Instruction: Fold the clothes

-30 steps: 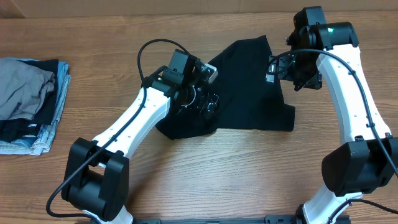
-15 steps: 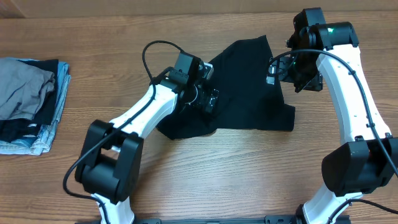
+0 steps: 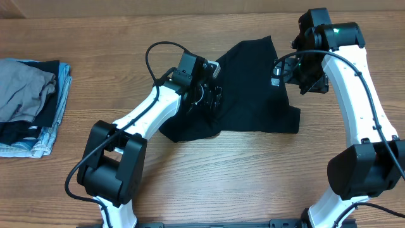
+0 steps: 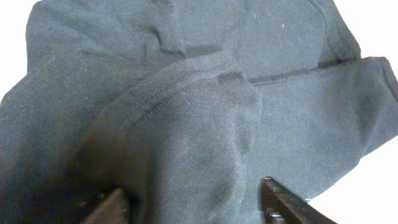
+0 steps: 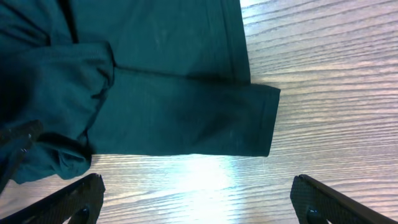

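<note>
- One black shirt (image 3: 253,95) lies crumpled on the table (image 3: 221,177), beneath the left gripper (image 4: 189,200) and just ahead of the right gripper (image 5: 199,198)
- Left jaws wide, fabric ridge between them
- Right jaws wide above wood

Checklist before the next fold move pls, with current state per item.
1. Left gripper open: ok.
2. Fabric between its fingers: ok, a raised fold of the black garment sits between them.
3. Fingers touching that fold: cannot tell.
4. Right gripper open: ok.
5. Right gripper lined up on fabric: not ok, it is over bare table, just off the sleeve edge.
6. Garment lying flat: not ok, it is bunched and creased near the left gripper.
</note>
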